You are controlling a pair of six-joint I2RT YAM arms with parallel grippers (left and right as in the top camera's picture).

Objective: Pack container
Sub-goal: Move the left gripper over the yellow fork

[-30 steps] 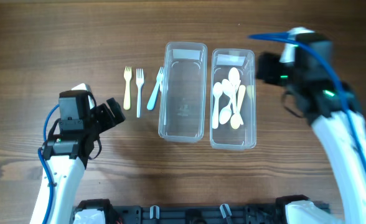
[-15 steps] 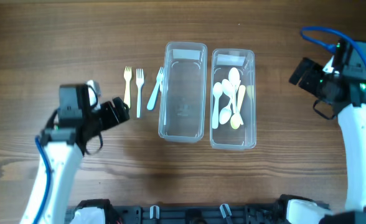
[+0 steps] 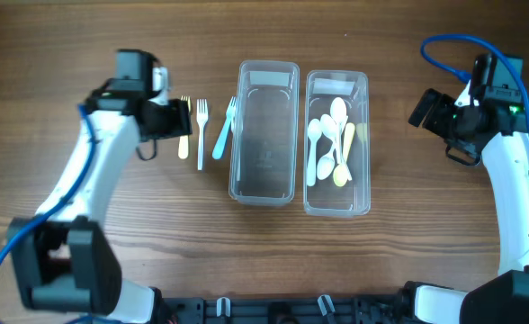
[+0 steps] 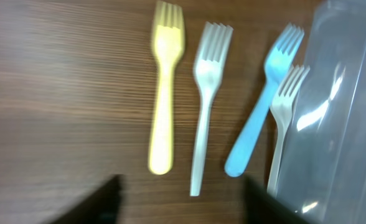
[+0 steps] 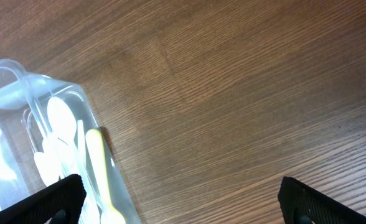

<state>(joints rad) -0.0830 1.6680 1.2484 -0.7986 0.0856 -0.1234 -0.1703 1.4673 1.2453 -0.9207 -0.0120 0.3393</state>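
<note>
Four plastic forks lie left of the empty left container [image 3: 266, 65]: yellow [image 3: 183, 135], white [image 3: 201, 135], blue [image 3: 222, 139], and a second white one against the container wall. In the left wrist view they are the yellow fork [image 4: 164, 87], white fork [image 4: 206, 93], blue fork [image 4: 261, 106] and second white fork [image 4: 282, 118]. My left gripper [image 3: 176, 117] [image 4: 186, 208] is open and empty at the fork handles. The right container [image 3: 365, 144] [image 5: 9, 81] holds several spoons [image 3: 332, 139]. My right gripper [image 3: 424, 110] [image 5: 183, 205] is open and empty over bare table to its right.
The two clear containers stand side by side at the table's centre. The left container's wall [image 4: 345, 93] is close to the right of the forks. Bare wood surrounds them.
My left arm has swung up and right from the lower left to the forks. My right arm has pulled away rightwards from the spoon container.
</note>
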